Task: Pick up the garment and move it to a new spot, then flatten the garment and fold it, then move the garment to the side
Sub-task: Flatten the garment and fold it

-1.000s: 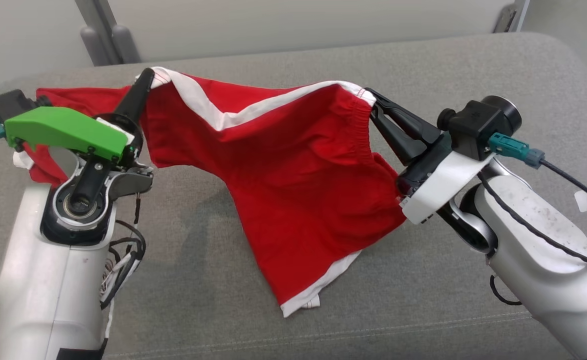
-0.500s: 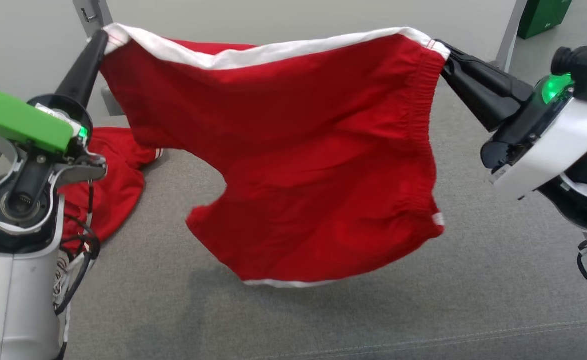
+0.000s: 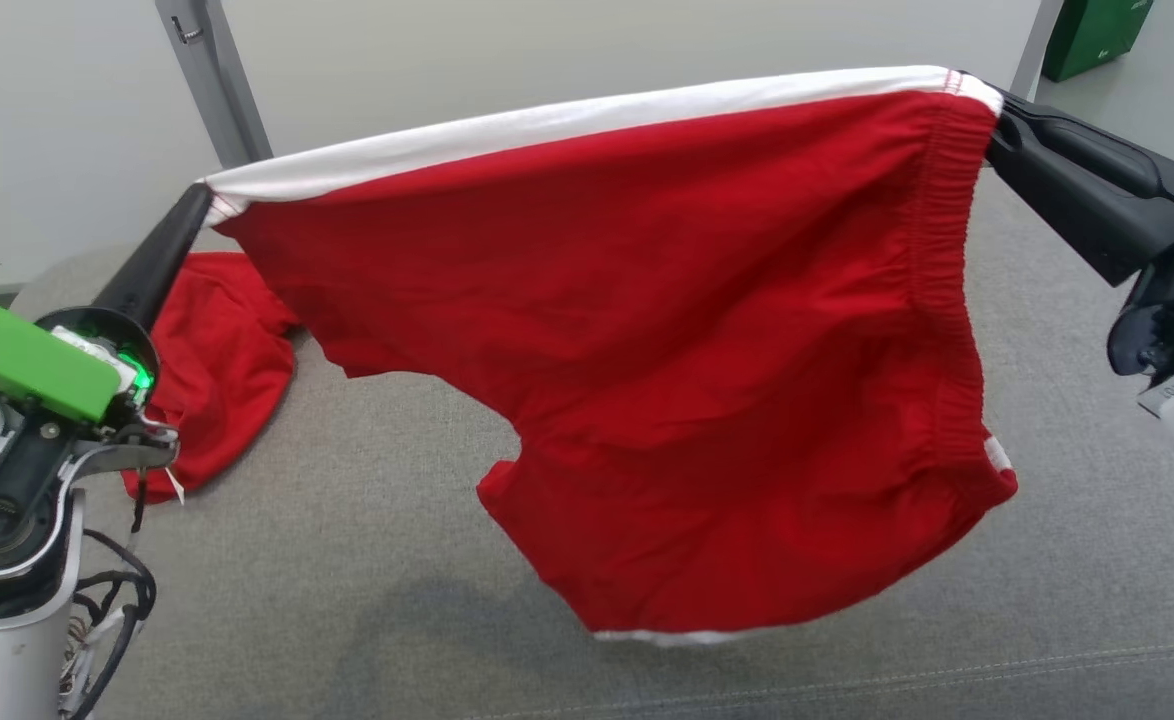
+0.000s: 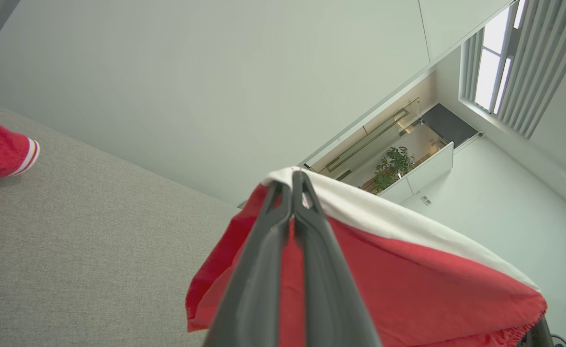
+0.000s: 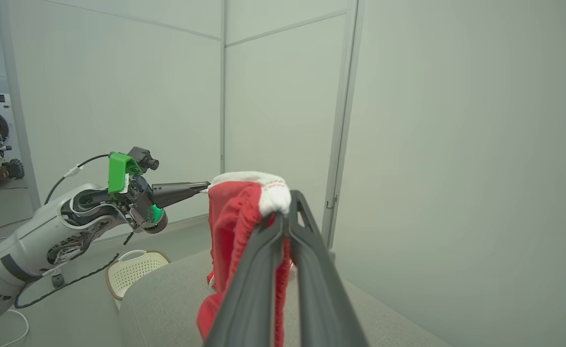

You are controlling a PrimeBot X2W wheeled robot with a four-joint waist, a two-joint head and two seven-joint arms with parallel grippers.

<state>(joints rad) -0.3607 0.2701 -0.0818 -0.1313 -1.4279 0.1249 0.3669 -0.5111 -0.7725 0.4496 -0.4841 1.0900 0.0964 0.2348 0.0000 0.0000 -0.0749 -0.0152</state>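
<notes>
The garment [image 3: 697,350] is a pair of red shorts with a white band along its top edge. It hangs in the air, stretched between both grippers above the grey cushion [image 3: 347,560]. My left gripper [image 3: 202,200] is shut on the band's left corner, and my right gripper [image 3: 992,105] is shut on the right corner by the gathered elastic. The left wrist view shows my left gripper [image 4: 296,180] pinching the white edge of the garment [image 4: 408,270]. In the right wrist view my right gripper [image 5: 285,205] clamps the bunched garment [image 5: 230,217], with the left gripper [image 5: 203,187] holding the far corner.
Another red garment [image 3: 217,370] lies crumpled on the cushion at the left, behind my left arm. A grey post [image 3: 212,80] and pale wall panels stand behind. A white perforated basket [image 5: 136,272] sits on the floor beside the cushion. A green box [image 3: 1097,30] shows at top right.
Both grippers have lifted the garment off the cushion and pulled it taut between them; its lower hem now hangs free. The head camera has also tilted.
</notes>
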